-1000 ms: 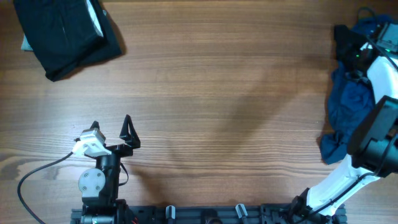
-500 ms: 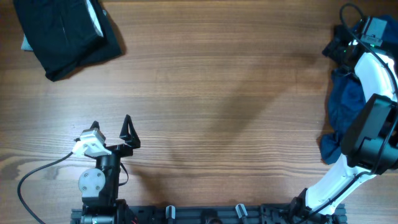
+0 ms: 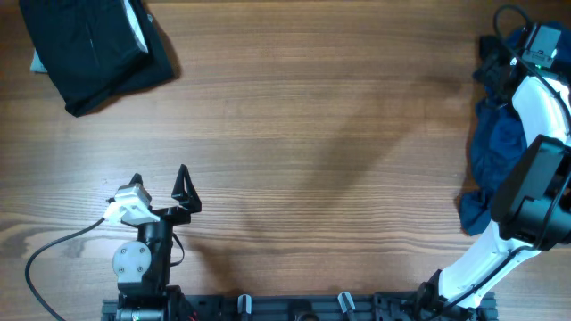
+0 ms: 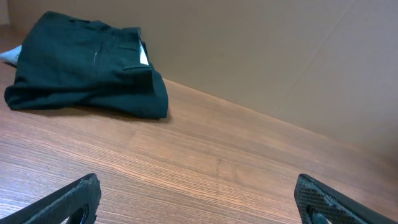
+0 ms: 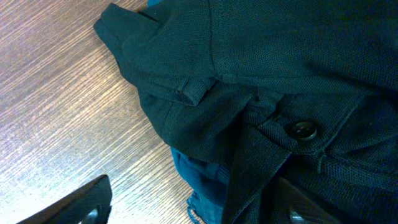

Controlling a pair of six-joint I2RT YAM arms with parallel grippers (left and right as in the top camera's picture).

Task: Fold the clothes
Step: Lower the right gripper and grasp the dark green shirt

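The clothes lie in two places. A folded black garment [image 3: 94, 49] [image 4: 87, 68] rests at the far left of the table. A loose pile sits at the right edge, with dark blue fabric [image 3: 495, 152] below and a black piece [image 3: 489, 52] at its far end. My right gripper [image 3: 507, 64] [image 5: 196, 205] hovers over that far end with its jaws wide apart. A dark buttoned garment [image 5: 280, 74] and blue cloth [image 5: 199, 177] lie between the fingers, unpinched. My left gripper [image 3: 161, 183] [image 4: 199, 199] stands open near the front left, with nothing in it.
Bare wooden table [image 3: 312, 134] stretches between the two heaps. A black cable [image 3: 53, 250] loops beside the left arm's base. A plain wall [image 4: 280, 50] rises behind the table in the left wrist view.
My right gripper has shifted only slightly over the far end of the pile. The left arm has not moved.
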